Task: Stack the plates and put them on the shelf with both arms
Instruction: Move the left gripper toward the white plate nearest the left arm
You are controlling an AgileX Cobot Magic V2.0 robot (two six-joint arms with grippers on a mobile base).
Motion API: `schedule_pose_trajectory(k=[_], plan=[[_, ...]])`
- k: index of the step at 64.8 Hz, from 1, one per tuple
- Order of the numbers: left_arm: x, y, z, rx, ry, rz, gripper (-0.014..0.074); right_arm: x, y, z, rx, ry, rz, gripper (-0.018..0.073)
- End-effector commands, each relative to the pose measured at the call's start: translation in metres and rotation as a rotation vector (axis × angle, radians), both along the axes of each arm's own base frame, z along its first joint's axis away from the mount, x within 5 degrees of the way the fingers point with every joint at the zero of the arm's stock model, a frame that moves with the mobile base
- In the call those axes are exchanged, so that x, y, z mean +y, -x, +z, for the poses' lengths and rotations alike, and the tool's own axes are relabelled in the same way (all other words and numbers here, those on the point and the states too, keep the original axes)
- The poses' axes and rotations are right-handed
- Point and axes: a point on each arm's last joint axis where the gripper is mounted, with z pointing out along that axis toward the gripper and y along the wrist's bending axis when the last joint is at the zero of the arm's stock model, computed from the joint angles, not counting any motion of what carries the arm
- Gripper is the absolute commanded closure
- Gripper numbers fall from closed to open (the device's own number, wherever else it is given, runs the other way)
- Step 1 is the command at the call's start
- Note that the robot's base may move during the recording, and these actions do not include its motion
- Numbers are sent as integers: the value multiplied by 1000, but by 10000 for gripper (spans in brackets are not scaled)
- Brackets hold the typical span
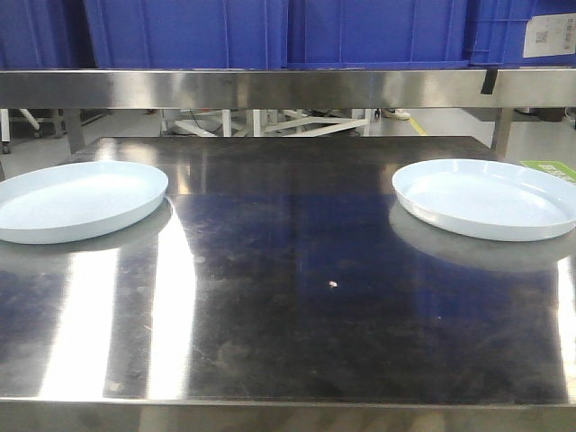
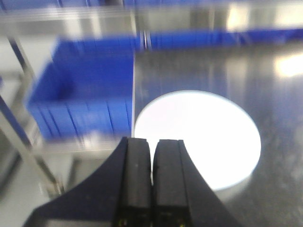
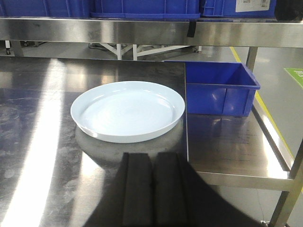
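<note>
Plates lie flat and apart on the steel tabletop (image 1: pixel 288 297) in the front view: the left plate (image 1: pixel 76 200) at the left edge of the picture, the right plate (image 1: pixel 486 198) at the right edge, with bare steel between them. Behind them runs the front rail of the shelf (image 1: pixel 270 88), and blue crates (image 1: pixel 189 31) stand on the tier above it. Neither claw shows in this view.

In the left wrist view, which is blurred, the left claw (image 2: pixel 152 142) is clenched, its two dark pads pressed together with nothing between them. The left plate (image 2: pixel 203 137) lies on the tabletop (image 2: pixel 265 94) just beyond the fingertips and a little to their right, not touched. A blue crate (image 2: pixel 80 99) sits ahead of the claw to its left, past the table's edge.

In the right wrist view, the right claw (image 3: pixel 152 158) is also clenched and holds nothing. The right plate (image 3: pixel 128 111) rests straight ahead of it, slightly to the left, near the fingertips but clear of them. Another blue crate (image 3: pixel 220 87) stands on a lower tier ahead and to the claw's right. The shelf rail (image 3: pixel 142 30) crosses the top, well beyond the plate.
</note>
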Motion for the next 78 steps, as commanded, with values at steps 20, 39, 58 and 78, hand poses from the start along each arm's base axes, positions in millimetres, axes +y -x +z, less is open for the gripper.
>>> schedule_pose_trajectory(k=[20,39,58,78], plan=[[-1,-112,1,356,30,21,514,-1,1,9,-101,-2,-15,503],[5,-175,-16,587,29,26,465,-1,1,9,-101,-2,-15,503],[22,-216,-28,629,47,63,254,-1,1,9,-101,-2,-15,503],[17,-235,-59,726,83,51,255,-1,1,9,-101,-2,-15,503]])
